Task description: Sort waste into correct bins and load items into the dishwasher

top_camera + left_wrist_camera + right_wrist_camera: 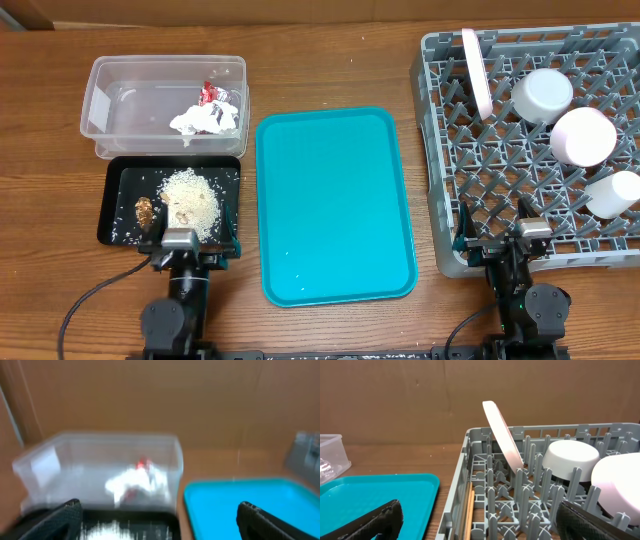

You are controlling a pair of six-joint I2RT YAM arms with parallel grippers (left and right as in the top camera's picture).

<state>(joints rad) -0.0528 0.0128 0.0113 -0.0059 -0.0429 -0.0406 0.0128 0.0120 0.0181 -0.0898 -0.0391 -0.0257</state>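
Inside grey rack (432,130) — plate (474,70) tilted, bowls (543,95); chopsticks (469,510)

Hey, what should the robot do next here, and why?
Probably no further pick, just stop: the crumpled white napkin lies in the clear plastic tub, whitish rice grains in the shallow black tray, round white bowls and thin wooden chopsticks in the grey plastic rack.

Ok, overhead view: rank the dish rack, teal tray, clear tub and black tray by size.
1. Dish rack.
2. Teal tray.
3. Clear tub and black tray look alike; the tub's rim is nearer the camera, so unranked.
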